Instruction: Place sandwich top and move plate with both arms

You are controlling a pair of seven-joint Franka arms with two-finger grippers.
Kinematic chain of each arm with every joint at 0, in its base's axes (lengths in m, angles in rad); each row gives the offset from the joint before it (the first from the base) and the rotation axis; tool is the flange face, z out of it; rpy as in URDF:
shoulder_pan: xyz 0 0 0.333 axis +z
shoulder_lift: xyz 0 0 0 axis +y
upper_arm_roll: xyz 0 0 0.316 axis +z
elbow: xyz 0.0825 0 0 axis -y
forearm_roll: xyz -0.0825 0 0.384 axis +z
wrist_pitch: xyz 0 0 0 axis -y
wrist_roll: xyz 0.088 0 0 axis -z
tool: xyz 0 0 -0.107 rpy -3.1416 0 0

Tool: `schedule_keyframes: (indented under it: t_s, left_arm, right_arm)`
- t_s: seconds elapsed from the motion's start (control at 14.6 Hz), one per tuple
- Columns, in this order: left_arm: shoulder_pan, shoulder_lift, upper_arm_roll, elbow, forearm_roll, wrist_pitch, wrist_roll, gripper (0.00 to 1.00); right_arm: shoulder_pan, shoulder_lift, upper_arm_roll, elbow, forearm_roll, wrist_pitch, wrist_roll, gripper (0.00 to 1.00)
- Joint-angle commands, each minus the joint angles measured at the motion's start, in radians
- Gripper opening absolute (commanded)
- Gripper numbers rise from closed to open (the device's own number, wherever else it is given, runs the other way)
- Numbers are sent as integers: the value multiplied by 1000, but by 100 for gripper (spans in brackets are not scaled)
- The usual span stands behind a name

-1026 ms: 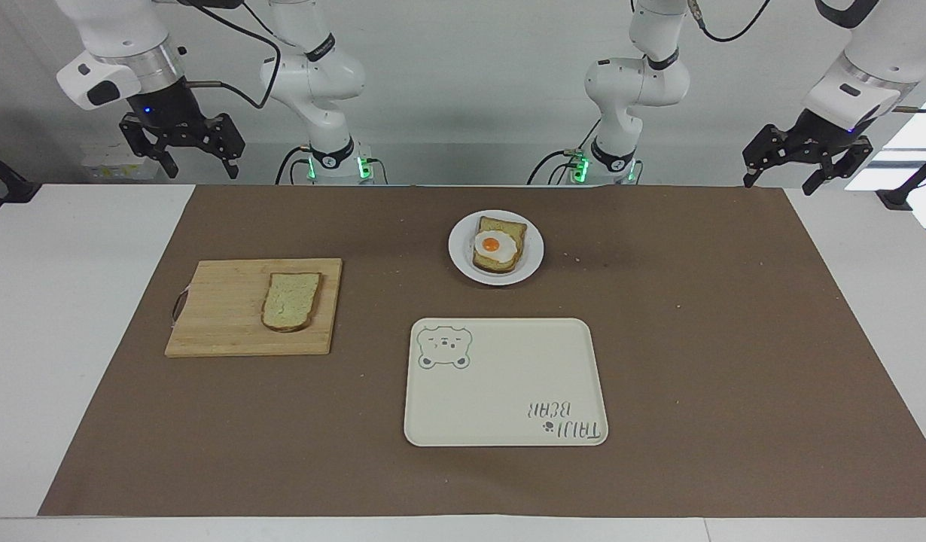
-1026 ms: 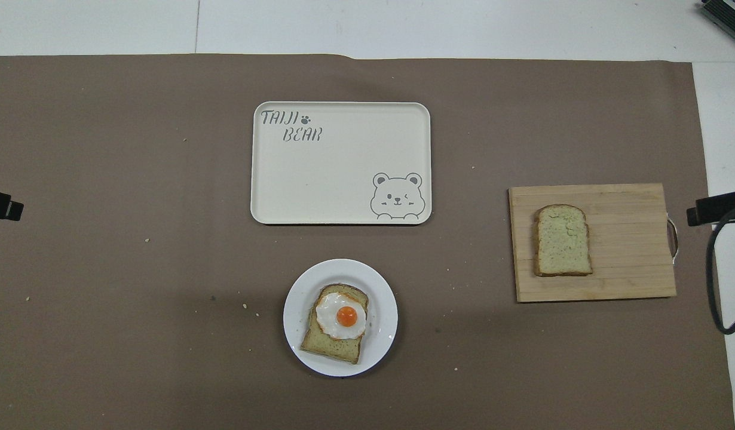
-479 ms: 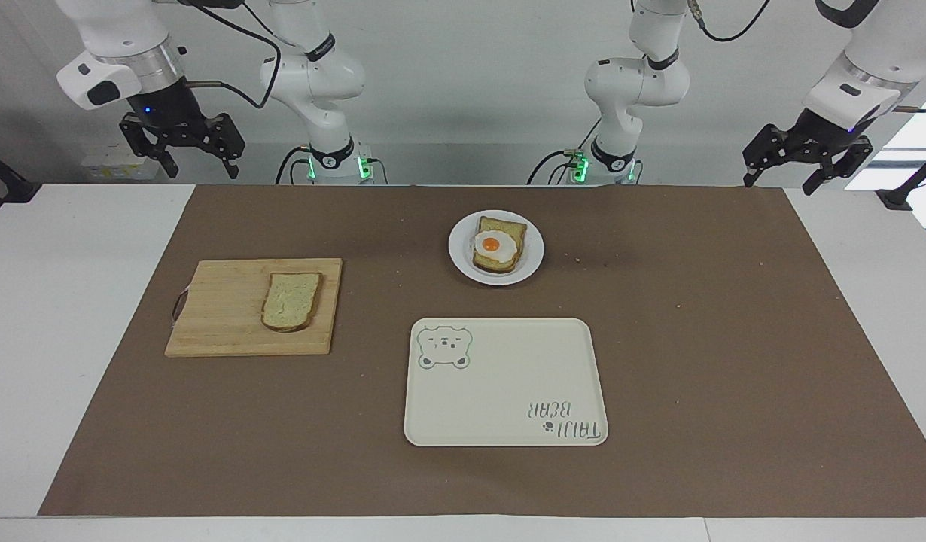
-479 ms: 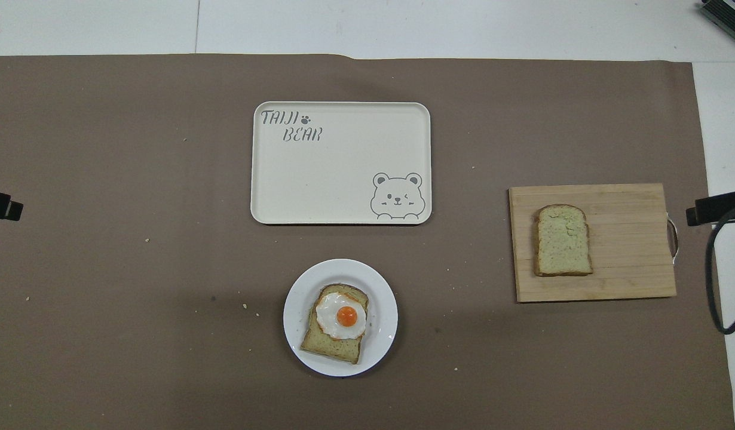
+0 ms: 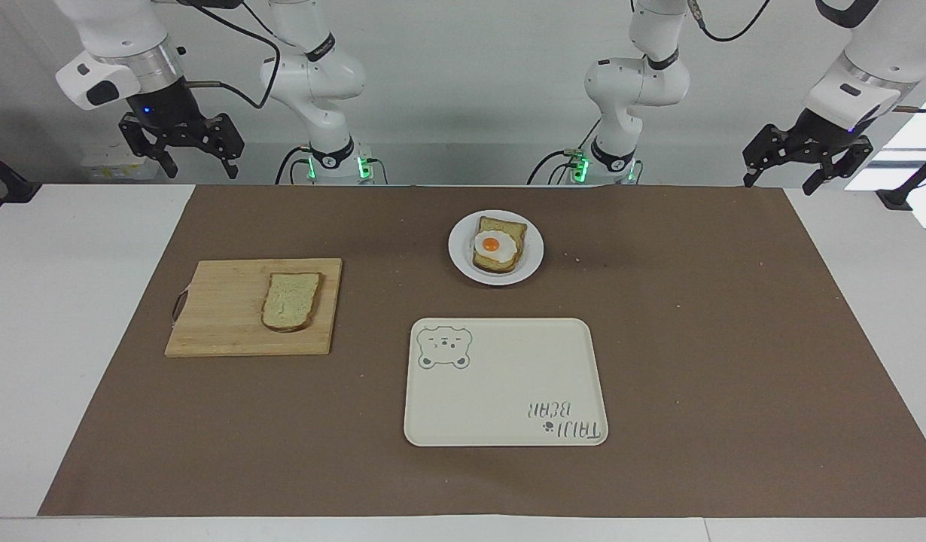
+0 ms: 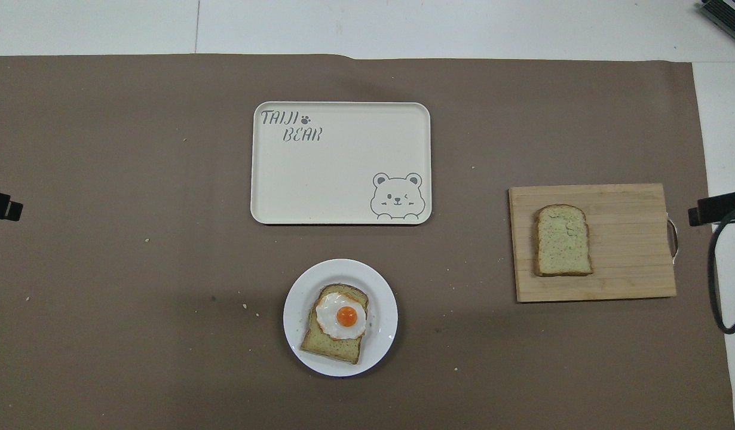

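The sandwich top (image 5: 290,301) (image 6: 562,240), a plain pale slice with a dark crust, lies flat on a wooden cutting board (image 5: 222,316) toward the right arm's end of the table. The small white plate (image 5: 532,260) (image 6: 384,298) sits near the robots at mid-table and carries a toast slice with a fried egg (image 5: 498,246). My right gripper (image 5: 199,167) hangs open and high over the table's edge, above the cutting board's end. My left gripper (image 5: 781,183) hangs open and high over the other end of the table. Both hold nothing and both arms wait.
A cream rectangular tray with a bear drawing (image 5: 508,391) (image 6: 337,173) lies farther from the robots than the plate. A brown mat (image 5: 696,339) covers most of the table, with scattered crumbs on it. The cutting board has a metal handle (image 5: 177,305).
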Motion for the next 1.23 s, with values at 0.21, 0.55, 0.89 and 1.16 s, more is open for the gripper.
schedule_keyframes:
  t_s: [0.21,0.55,0.89,1.16]
  left_arm:
    - [2,-25,-5,-29,11,14,-11,100]
    - [1,-25,-5,-30,11,11,-11,100]
    - [2,-25,-3,-30,11,10,-11,100]
    - [-5,-28,-5,-35,9,-6,-17,100]
  right_arm:
    - [-5,-14,4,-16,0,6,-14,100]
    - [-3,-12,4,-16,-2,15,-10,100]
    - [-3,-12,7,-14,0,21,-6,100]
    - [-3,-11,9,-16,0,38,-6,100]
